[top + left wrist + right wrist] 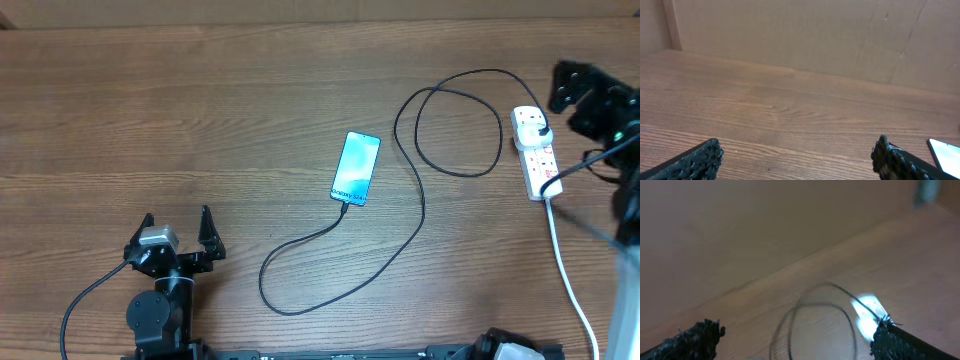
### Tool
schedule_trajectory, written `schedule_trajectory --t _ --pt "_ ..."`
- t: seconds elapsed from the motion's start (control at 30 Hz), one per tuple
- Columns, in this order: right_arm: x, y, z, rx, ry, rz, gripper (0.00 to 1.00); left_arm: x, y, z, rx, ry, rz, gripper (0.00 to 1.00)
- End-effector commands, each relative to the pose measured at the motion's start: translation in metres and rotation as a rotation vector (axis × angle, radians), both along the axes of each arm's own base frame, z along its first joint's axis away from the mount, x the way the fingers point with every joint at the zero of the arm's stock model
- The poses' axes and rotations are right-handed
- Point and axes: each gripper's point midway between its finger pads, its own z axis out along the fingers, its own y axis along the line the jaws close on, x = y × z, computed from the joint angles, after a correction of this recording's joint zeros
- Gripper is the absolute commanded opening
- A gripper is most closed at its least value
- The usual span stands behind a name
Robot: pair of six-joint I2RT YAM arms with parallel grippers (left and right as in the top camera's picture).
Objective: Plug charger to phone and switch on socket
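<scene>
The phone [356, 168] lies in the middle of the table, cyan screen up. The black charger cable [415, 215] has its tip at the phone's near end, loops across the table and ends in a white plug [538, 127] seated in the white socket strip [536, 153] at the right. My right gripper [568, 88] is open, just right of and above the strip; its wrist view is blurred and shows the cable loop [812, 317] and the phone [867, 314]. My left gripper [178, 228] is open and empty at the near left; the phone's corner [946, 152] shows at its right.
The strip's white cord [572, 285] runs toward the near right edge. A brown wall [800, 35] backs the table.
</scene>
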Motion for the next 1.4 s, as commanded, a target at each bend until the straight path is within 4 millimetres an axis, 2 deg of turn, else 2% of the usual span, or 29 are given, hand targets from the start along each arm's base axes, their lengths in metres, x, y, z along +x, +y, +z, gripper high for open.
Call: schedule_trajectory --t 0.0,0.13,0.3,0.53,0.73,0.9,1.13,1.37 --pt "-0.01 0.027 0.0 -0.011 -0.081 0.075 1.0 -0.001 0.003 0.0 0.023 -0.004 0.011 0.99" --pt "-0.015 0.052 -0.005 -0.044 -0.222 0.145 1.0 -0.001 0.003 0.0 0.023 -0.004 0.011 1.0" --pt "-0.032 0.077 -0.02 -0.082 -0.428 0.209 1.0 -0.001 0.003 0.0 0.023 -0.004 0.011 0.99" --pt "-0.068 0.092 -0.068 -0.109 -0.606 0.243 1.0 -0.001 0.003 0.0 0.023 -0.004 0.011 0.99" --pt "-0.087 0.091 -0.114 -0.11 -0.602 0.229 1.0 -0.001 0.003 0.0 0.023 -0.004 0.011 0.99" --pt "-0.1 0.091 -0.134 -0.117 -0.631 0.213 1.0 -0.001 0.003 0.0 0.023 -0.004 0.012 0.99" --pt "-0.105 0.092 -0.155 -0.106 -0.544 0.205 1.0 -0.001 0.003 0.0 0.023 -0.004 0.011 0.99" --pt "-0.108 0.095 -0.196 -0.099 -0.382 0.225 1.0 -0.001 0.003 0.0 0.023 -0.003 0.011 1.0"
